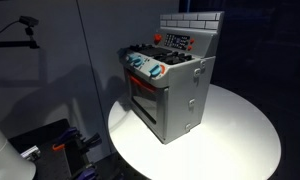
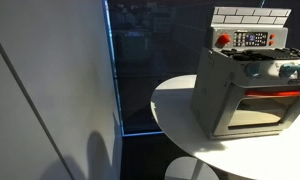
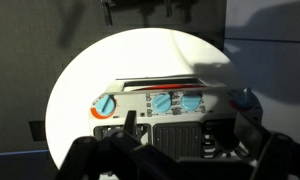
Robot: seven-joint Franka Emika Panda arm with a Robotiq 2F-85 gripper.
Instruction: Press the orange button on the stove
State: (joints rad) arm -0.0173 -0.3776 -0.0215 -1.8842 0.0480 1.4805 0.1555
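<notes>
The pincer (image 3: 180, 135) hangs above the stove (image 1: 180, 95) with its fingers apart, holding nothing. The tiny orange button (image 1: 157, 40) sits on top at the back, by the brick wall (image 1: 190, 20). It looks hard and the toy looks light, so push it gently with one fingertip. The oven door (image 1: 145, 100) is shut, and I can't tell what is inside.

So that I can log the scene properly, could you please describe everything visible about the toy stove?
The stove is a small grey, plastic-looking toy oven standing upright on the round white table. A pale brick-patterned back wall rises behind its dark burner top, with a tiny orange button at one end. Blue-and-orange knobs line the sloped front above a windowed, orange-trimmed oven door, which looks closed. Nothing but the table touches it.
</notes>
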